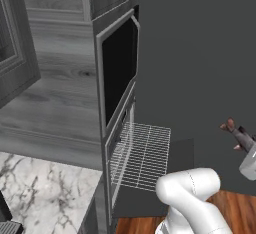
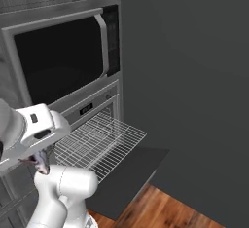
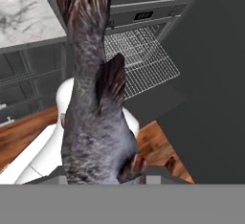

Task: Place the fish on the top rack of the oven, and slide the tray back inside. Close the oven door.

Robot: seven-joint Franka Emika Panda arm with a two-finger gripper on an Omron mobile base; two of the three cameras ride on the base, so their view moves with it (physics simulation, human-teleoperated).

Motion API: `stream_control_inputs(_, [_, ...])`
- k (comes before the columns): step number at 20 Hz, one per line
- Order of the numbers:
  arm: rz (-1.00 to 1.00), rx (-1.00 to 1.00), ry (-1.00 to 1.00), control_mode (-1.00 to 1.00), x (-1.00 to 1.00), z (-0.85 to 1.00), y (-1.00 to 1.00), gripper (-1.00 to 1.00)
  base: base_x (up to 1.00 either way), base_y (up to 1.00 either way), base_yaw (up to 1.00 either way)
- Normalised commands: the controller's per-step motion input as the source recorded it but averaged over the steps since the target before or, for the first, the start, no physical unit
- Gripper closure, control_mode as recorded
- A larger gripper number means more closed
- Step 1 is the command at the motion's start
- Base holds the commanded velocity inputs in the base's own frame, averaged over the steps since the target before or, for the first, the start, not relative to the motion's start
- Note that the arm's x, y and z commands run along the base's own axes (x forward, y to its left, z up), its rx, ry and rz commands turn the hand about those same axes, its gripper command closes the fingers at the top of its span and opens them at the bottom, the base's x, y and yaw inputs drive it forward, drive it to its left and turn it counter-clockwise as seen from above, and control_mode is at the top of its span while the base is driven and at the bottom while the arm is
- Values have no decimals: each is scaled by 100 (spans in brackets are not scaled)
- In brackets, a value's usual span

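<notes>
My gripper (image 1: 248,150) is shut on the fish (image 1: 239,135), a slim grey fish with a pinkish-brown tail, and holds it in the air to the right of the oven (image 1: 120,128), clear of it. In the hand view the fish (image 3: 93,117) hangs tail-up and sits between the fingers of the gripper (image 3: 107,177). The top rack (image 1: 145,153) is a silver wire grid pulled out over the open oven door (image 1: 182,153). From the right, the fish (image 2: 41,162) sits under my hand, left of the tray (image 2: 99,144) and the door (image 2: 131,173).
A black-fronted microwave (image 1: 120,63) sits above the oven. A marble counter (image 1: 45,188) lies to the left. A dark wall (image 1: 200,53) stands behind the door, with wooden floor (image 1: 235,210) below. My white elbow (image 1: 190,193) is just in front of the rack.
</notes>
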Motion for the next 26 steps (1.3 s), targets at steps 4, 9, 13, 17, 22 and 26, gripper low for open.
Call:
stream_control_inputs(4, [0,1,2,-100,42,0,-6,100,0,0,0])
stream_control_inputs(9, [0,1,5,-100,52,0,-4,100,0,0,0])
stream_control_inputs(13, [0,3,2,-100,69,-14,0,100,0,0,0])
stream_control_inputs(17, [0,1,0,-100,50,-38,0,100,0,0,0])
stream_control_inputs(22, [0,0,0,-100,44,-60,0,100,0,0,0])
stream_control_inputs(26, [0,0,0,-100,37,-77,0,100,0,0,0])
